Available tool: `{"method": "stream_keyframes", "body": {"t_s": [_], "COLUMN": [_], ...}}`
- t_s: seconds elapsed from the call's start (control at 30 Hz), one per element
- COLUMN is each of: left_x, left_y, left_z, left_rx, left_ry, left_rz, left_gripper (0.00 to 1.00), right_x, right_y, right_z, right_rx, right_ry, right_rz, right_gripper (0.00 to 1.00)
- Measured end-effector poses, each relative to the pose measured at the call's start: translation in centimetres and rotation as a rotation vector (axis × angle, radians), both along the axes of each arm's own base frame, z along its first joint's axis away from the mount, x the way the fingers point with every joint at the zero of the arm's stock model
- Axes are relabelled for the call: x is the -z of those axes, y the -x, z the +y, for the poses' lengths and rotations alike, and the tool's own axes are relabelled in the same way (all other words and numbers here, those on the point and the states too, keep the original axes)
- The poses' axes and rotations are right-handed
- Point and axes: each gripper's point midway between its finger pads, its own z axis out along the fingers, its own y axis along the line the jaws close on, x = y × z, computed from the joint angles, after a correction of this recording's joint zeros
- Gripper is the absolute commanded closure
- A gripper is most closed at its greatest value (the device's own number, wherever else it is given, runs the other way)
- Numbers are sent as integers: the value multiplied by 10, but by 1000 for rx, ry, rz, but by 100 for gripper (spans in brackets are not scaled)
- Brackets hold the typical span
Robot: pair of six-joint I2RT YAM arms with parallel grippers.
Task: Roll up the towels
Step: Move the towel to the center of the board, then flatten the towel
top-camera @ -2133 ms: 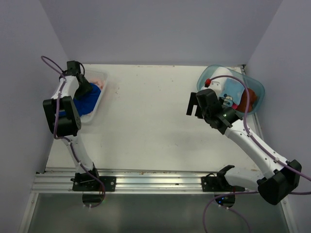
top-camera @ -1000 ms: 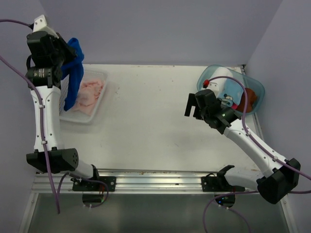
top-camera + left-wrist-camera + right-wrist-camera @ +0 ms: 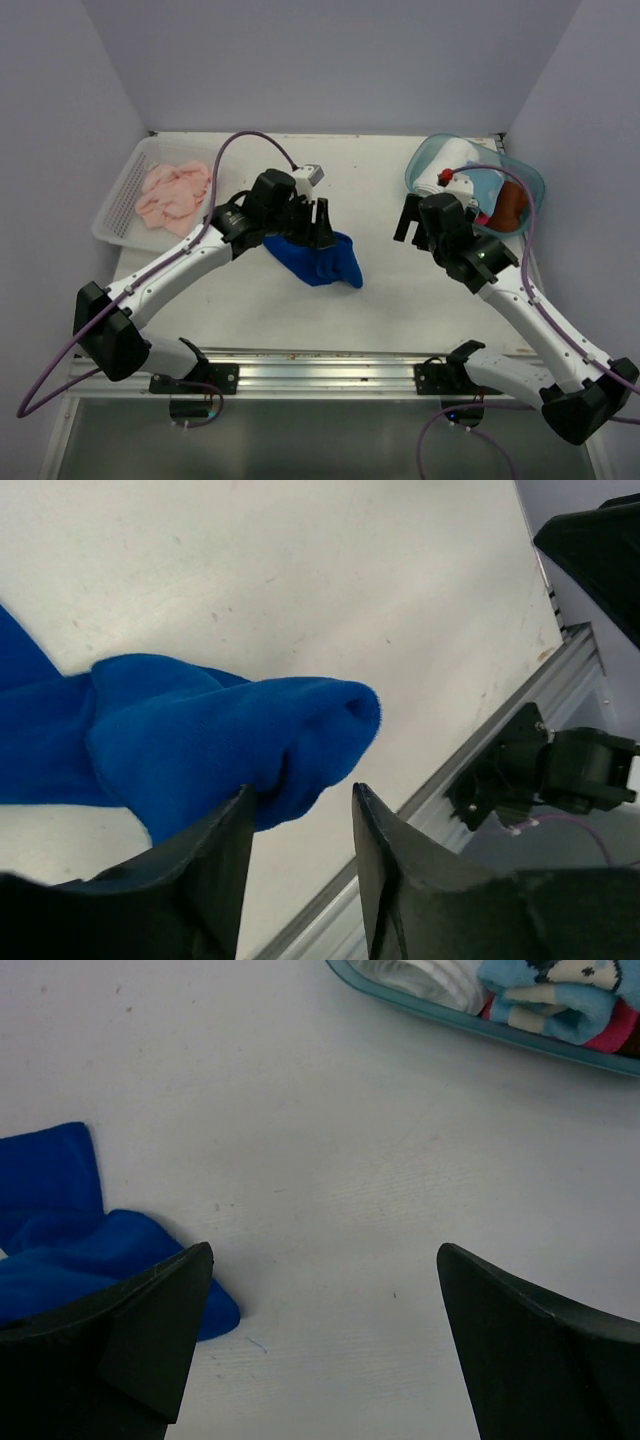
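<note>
We see soft, even light from above, so the white table (image 3: pixel 380 290) looks bright. Shadows are faint. Our wrist views show dark, blurry fingers (image 3: pixel 200 880) up close

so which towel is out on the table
The royal blue towel, crumpled on the table by the left gripper; the pale pink towel lies in the white basket.

The blue towel (image 3: pixel 318 260) lies in a heap in the middle of the table (image 3: pixel 370 180). The left gripper (image 3: pixel 314 232) is right over it. The left arm (image 3: pixel 170 270) stretches across the near left side and blocks that way in. Between the towel and the right gripper (image 3: pixel 413 222) the table is bare. The white tray (image 3: pixel 118 200) fills the far left corner, and the blue-green bin (image 3: pixel 415 170) fills the far right.
</note>
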Motion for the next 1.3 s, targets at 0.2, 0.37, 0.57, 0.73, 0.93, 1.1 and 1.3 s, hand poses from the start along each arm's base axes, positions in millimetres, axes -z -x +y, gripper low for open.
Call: {"method": "stream_keyframes", "body": {"t_s": [0.2, 0.37, 0.57, 0.73, 0.93, 1.1, 1.3], "left_x": [-14, -4, 64, 127, 161, 190, 180], "left_y": [-18, -46, -98, -97, -101, -102, -116], "left_z": [12, 49, 124, 139, 160, 161, 153], "left_rx": [-67, -193, -451, -479, -521, -524, -519], "left_ry": [-52, -109, -294, -431, -473, -499, -468], "left_rz": [-76, -59, 78, 208, 281, 336, 317], "left_gripper": [12, 26, 27, 27, 34, 92, 100], "right_x": [32, 40, 53, 81, 108, 121, 102], "right_y": [-3, 1, 12, 22, 20, 7, -20], "right_z": [26, 42, 76, 132, 175, 185, 191], "right_rx": [-100, -172, -286, -434, -487, -460, -442], "right_ry": [0, -39, -47, -31, -23, -11, -31], "right_rz": [123, 156, 199, 301, 358, 371, 317], "right_gripper": [2, 4, 5, 7, 28, 65, 100]}}
